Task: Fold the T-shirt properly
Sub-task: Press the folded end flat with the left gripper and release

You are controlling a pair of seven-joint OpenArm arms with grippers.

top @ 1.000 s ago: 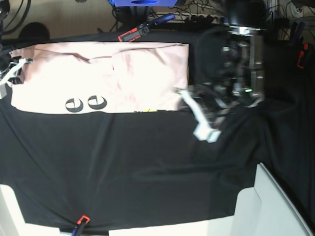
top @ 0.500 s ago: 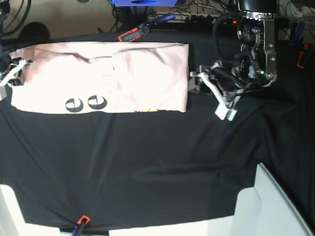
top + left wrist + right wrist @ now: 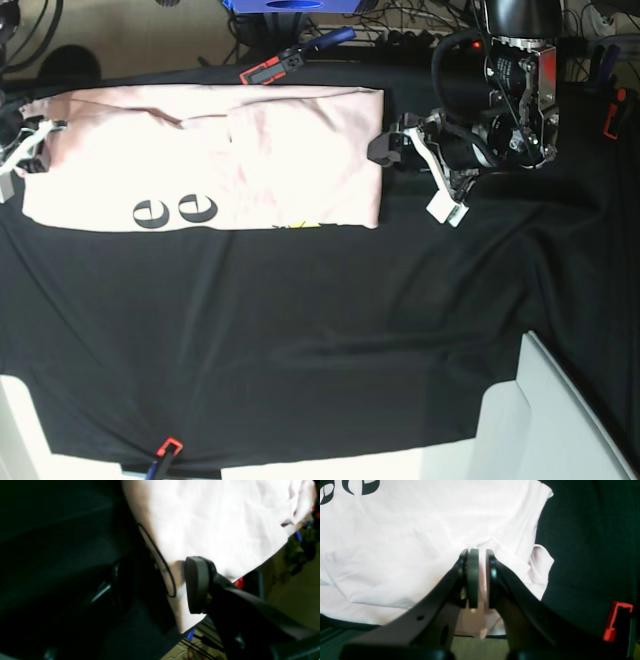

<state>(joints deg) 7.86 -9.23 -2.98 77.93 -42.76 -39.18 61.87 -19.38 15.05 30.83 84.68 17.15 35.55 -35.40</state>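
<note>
Lying folded into a long band along the far edge of the black-clothed counter (image 3: 300,330), the T-shirt (image 3: 210,155) shows black lettering near its front edge. At the T-shirt's right end the left gripper (image 3: 412,172) has its jaws partly open beside the hem. At the T-shirt's left end the right gripper (image 3: 478,580) is clenched on pink cloth.

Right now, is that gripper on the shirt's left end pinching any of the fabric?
Yes, the right gripper is closed on a fold of the T-shirt.

Robot lab, clamped black table cloth (image 3: 300,330), cables (image 3: 400,20)
</note>
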